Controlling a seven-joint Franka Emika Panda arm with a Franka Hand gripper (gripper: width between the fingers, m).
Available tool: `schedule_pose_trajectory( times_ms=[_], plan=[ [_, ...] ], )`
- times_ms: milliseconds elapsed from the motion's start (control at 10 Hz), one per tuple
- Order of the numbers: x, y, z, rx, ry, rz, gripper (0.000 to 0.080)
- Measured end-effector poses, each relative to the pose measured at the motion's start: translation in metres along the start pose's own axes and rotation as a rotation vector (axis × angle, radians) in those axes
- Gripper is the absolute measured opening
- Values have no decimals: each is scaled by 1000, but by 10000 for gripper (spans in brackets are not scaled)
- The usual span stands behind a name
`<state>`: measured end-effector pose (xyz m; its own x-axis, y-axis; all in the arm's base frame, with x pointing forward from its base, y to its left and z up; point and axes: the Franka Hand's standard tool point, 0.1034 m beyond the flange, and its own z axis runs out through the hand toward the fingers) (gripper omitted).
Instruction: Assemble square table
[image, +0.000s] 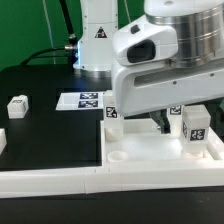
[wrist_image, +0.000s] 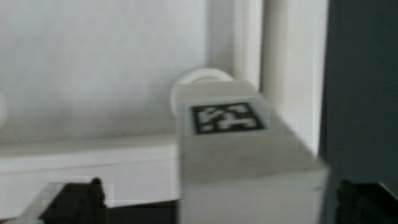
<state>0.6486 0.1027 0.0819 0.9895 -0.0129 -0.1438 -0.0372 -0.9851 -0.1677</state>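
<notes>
Robot gripper (wrist_image: 222, 200) straddling a white tagged leg post (wrist_image: 228, 140) over the square table top (wrist_image: 89, 80).
The dark fingertips (wrist_image: 75, 198) sit either side of the post. One looks close to it and the other shows a wider gap, so the post is not clamped. Just beyond the fingers lies the white top, with a round corner socket (image: 120, 157) nearby. The step is probably seating the post, so keep it upright and centred over the hole before turning. Farther out, a spare leg post (image: 18, 105) rests on the black table (image: 40, 135), near the marker board (image: 85, 100).
</notes>
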Motion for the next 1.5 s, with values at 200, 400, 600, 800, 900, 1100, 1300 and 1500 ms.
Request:
schedule_pose_trajectory(
  times_ms=[200, 400, 600, 800, 900, 1100, 1300, 1500],
  plan=[
    [0, 2, 0, 0, 0, 7, 550],
    [0, 2, 0, 1, 0, 126, 371],
    [0, 1, 0, 2, -1, 247, 290],
    [-1, -1, 2, 1, 0, 417, 290],
    [-3, -5, 3, -15, 37, 574, 290],
    [-8, -5, 3, -12, 89, 851, 290],
    [-13, -9, 4, -4, 120, 1081, 291],
    [-15, -10, 4, 38, 150, 1293, 291]
  ],
)
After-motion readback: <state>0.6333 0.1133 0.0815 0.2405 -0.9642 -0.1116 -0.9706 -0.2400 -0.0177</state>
